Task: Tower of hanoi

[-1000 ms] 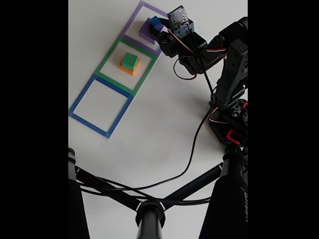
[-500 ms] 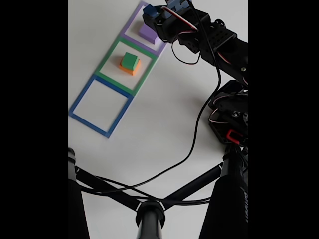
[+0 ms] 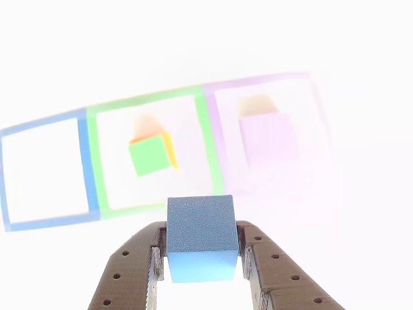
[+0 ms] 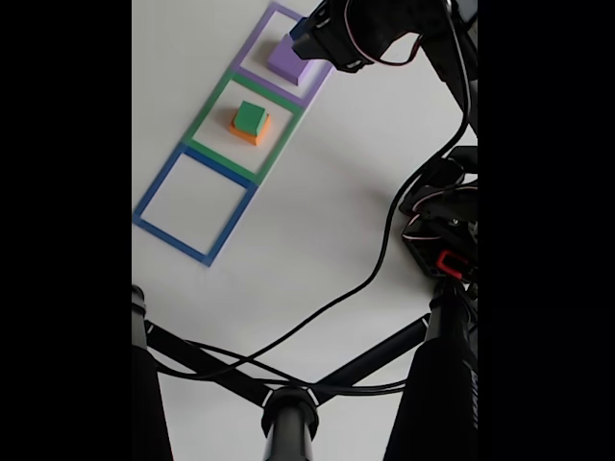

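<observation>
My gripper point(image 3: 201, 248) is shut on the small blue cube point(image 3: 200, 226), held up in the air between the brown fingers point(image 3: 132, 271). In the fixed view the gripper point(image 4: 307, 31) and blue cube point(image 4: 299, 26) hang above the purple block point(image 4: 287, 60), which sits inside the purple outline point(image 4: 253, 48). A green block point(image 4: 251, 117) rests on the orange block point(image 4: 249, 133) inside the green outline point(image 4: 207, 120). In the other view the purple block point(image 3: 268, 139) is at the right and the green block point(image 3: 150, 155) on the orange block point(image 3: 169, 147) is in the middle.
An empty blue outline point(image 4: 154, 200) lies at the near end of the row, and shows as the blue outline point(image 3: 82, 165) at the left in the other view. The arm's base point(image 4: 444, 235) and a black cable point(image 4: 365, 279) are at the right. A black stand point(image 4: 288, 408) crosses the bottom.
The gripper has lifted the blue cube off the purple block and carried it upward. The arm has swung toward the top of the fixed view.
</observation>
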